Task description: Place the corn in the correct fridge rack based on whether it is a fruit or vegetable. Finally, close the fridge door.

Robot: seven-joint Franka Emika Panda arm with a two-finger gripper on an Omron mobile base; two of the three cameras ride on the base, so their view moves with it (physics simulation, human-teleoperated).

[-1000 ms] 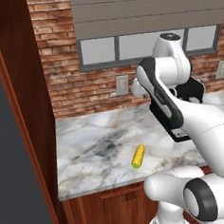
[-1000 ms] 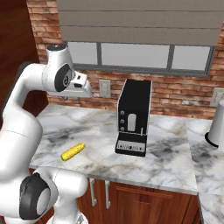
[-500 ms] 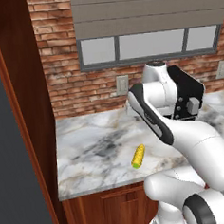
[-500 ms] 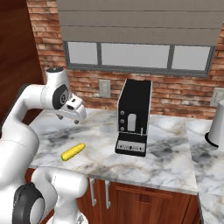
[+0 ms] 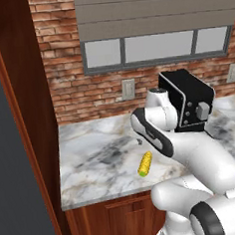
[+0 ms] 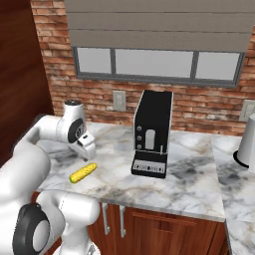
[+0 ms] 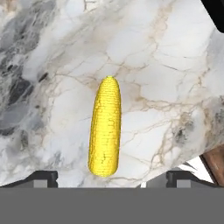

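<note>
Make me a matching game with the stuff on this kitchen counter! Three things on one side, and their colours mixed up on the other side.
Things:
1. corn
2. coffee machine
3. wall behind the counter

Colours:
A. black
B. red brick
C. yellow

Pairs: 1-C, 2-A, 3-B

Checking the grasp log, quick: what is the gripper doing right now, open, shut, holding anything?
Gripper: open and empty, fingertips spread either side of the small yellow corn cob, which lies on the white marble counter.
</note>
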